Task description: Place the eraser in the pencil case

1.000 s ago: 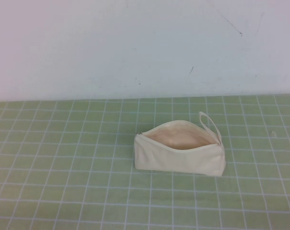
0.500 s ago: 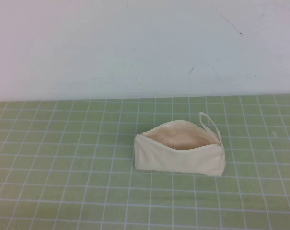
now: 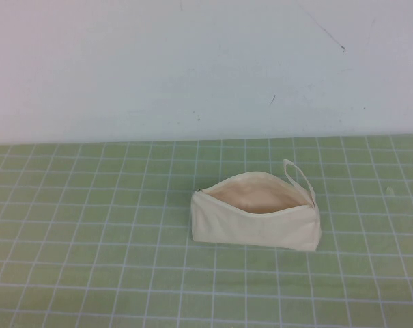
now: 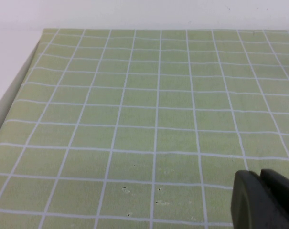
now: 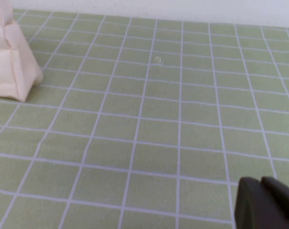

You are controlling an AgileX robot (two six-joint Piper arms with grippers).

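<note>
The pencil case (image 3: pixel 254 227) is a cream fabric pouch lying on the green grid mat, right of centre. Its zip is open with the mouth facing up, and its loop strap (image 3: pixel 298 174) is at the right end. One end of it shows in the right wrist view (image 5: pixel 10 57). The eraser is not visible in any view. My left gripper (image 4: pixel 259 177) is shut and empty, low over bare mat, far from the pouch. My right gripper (image 5: pixel 260 182) is shut and empty over the mat to the right of the pouch. Neither gripper shows in the high view.
The green grid mat (image 3: pixel 90 205) covers the table up to a white wall (image 3: pixel 192 68) at the back. The mat's left edge (image 4: pixel 20 86) shows in the left wrist view. A small pale speck (image 5: pixel 157 59) lies on the mat right of the pouch.
</note>
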